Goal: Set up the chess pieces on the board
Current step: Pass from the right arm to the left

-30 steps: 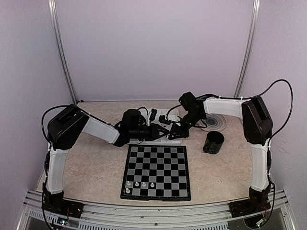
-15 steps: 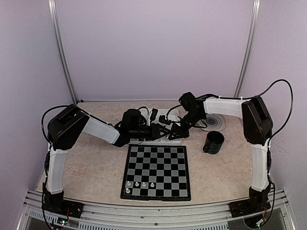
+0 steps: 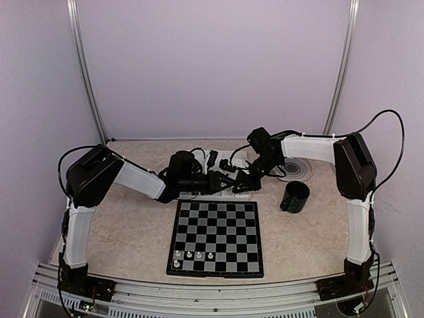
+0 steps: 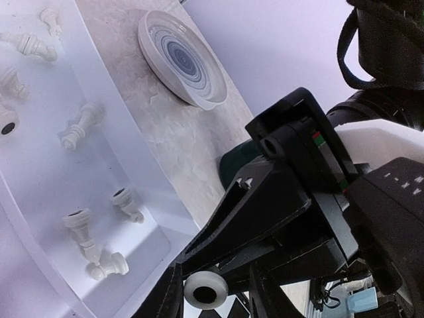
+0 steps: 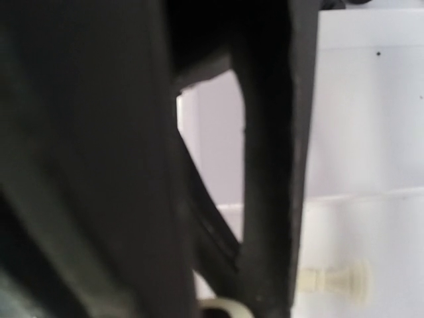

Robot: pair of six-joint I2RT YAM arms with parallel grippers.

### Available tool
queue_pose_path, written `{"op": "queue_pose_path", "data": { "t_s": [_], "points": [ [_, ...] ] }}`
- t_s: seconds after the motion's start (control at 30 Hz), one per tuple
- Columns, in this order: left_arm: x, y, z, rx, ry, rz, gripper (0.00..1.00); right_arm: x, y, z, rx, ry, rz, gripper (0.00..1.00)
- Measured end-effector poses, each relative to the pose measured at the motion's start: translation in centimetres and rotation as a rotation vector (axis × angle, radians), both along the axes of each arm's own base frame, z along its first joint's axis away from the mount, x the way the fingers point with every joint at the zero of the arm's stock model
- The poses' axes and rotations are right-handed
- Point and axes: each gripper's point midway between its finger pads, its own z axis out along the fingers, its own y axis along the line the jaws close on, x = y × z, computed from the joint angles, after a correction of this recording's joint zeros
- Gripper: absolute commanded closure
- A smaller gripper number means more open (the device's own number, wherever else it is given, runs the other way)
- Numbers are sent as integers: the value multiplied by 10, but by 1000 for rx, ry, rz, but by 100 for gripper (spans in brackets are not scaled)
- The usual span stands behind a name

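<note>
The board point(image 3: 218, 225) lies near the arms with several white chess pieces point(image 3: 193, 255) on its near left rows. Both grippers meet over the white tray point(image 3: 244, 193) behind it. In the left wrist view a white piece point(image 4: 206, 289) shows base-on between my left gripper's point(image 4: 213, 281) fingers, which stand apart around it. My right gripper point(image 3: 240, 180) points at it from the other side, and its black fingers point(image 4: 252, 212) close to a tip on the piece's far end. The right wrist view is blurred and dark, and only the piece's rim point(image 5: 218, 307) shows there.
Several loose white pieces point(image 4: 79, 126) lie in the tray point(image 4: 40, 179), one also in the right wrist view point(image 5: 334, 279). A striped plate point(image 3: 295, 169) sits behind a dark mug point(image 3: 293, 197), right of the tray.
</note>
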Motion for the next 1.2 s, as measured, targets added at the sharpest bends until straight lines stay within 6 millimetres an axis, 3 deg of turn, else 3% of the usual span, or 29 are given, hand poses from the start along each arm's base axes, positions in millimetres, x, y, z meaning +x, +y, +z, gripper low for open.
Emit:
{"op": "queue_pose_path", "data": {
  "t_s": [0.33, 0.5, 0.83, 0.9, 1.07, 1.2],
  "points": [
    [2, 2, -9, 4, 42, 14, 65, -1, 0, -3, 1, 2, -3, 91],
    [4, 3, -9, 1, 52, 23, 60, 1, 0, -1, 12, -2, -11, 93],
    [6, 3, -3, -29, 67, 27, 80, 5, 1, 7, 44, -3, -27, 92],
    [6, 3, -2, -33, 71, 26, 83, 5, 1, 7, 48, -1, -28, 89],
    [6, 3, 0, -48, 82, 25, 86, 6, 1, 10, 54, 1, -34, 69],
    [-1, 11, -6, -64, 93, 30, 86, 6, -6, 24, 79, 2, -59, 60]
  ]
}}
